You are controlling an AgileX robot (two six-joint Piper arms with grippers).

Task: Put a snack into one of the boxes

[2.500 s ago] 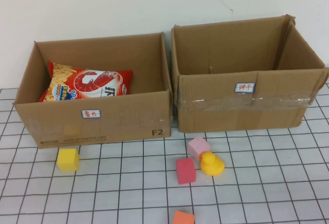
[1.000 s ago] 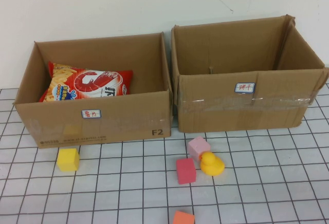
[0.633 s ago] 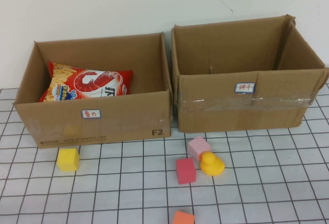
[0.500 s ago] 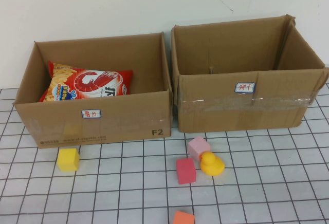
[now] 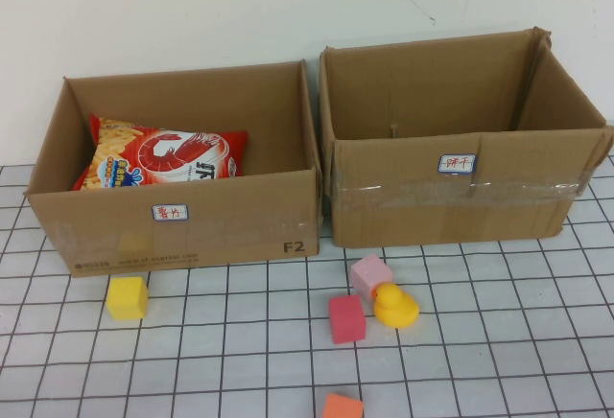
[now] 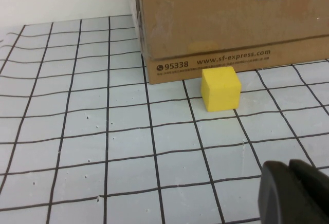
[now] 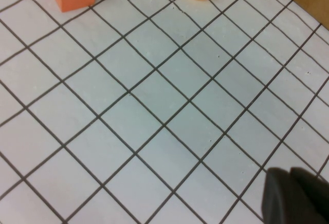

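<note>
Two corrugated cardboard boxes stood side by side at the far edge of the gridded table (image 5: 480, 341), tops open, walls creased and taped. The left box (image 5: 221, 221) wore a white handwritten label, and there it was: a glossy red shrimp-chip bag (image 5: 163, 161) lying inside, towards its left wall. The right box (image 5: 470, 197), labelled too, showed only bare brown walls. Out front, soft-looking foam blocks: a yellow cube (image 5: 127, 297) just beside the left box's near face, a pink cube (image 5: 369, 272), a red cube (image 5: 346, 318), a rounded yellow duck (image 5: 394, 305) touching the pink one, and an orange block (image 5: 342, 406) at the near edge. The left gripper (image 6: 295, 193) hung well above the table, back from the yellow cube, jaws closed, holding nothing. The right gripper (image 7: 295, 196) sat over open grid, closed and empty-handed.
</note>
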